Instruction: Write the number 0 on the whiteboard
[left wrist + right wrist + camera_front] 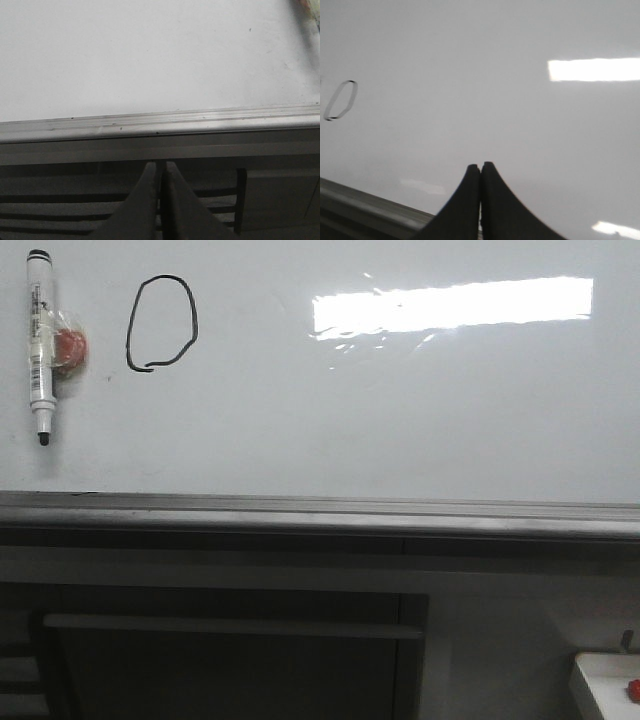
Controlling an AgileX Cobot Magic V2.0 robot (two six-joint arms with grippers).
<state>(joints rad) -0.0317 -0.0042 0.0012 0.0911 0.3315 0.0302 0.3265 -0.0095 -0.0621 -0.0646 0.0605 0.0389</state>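
One number 0 (pixel 161 323) sits upper left on one whiteboard (pixel 400 420), beside one marker (pixel 40 345). Grey edge rail (pixel 320 512) runs below. Left gripper (pixel 161 167) and right gripper (pixel 480 167): fingers pressed together, empty.

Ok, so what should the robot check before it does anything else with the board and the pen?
1. Is the number 0 drawn on the whiteboard? Ok: a black oval is there.
2. Is the loop closed? Not ok: a small tail at its lower left stays open.
3. Is the marker put away? Ok: it hangs on the board left of the 0, by a red holder, held by no gripper.
4. Is the marker capped? Cannot tell: its lower tip looks dark.
5. Is the left gripper empty? Ok: shut, nothing between its fingers.
6. Is the right gripper empty? Ok: shut, holding nothing, off the drawing.
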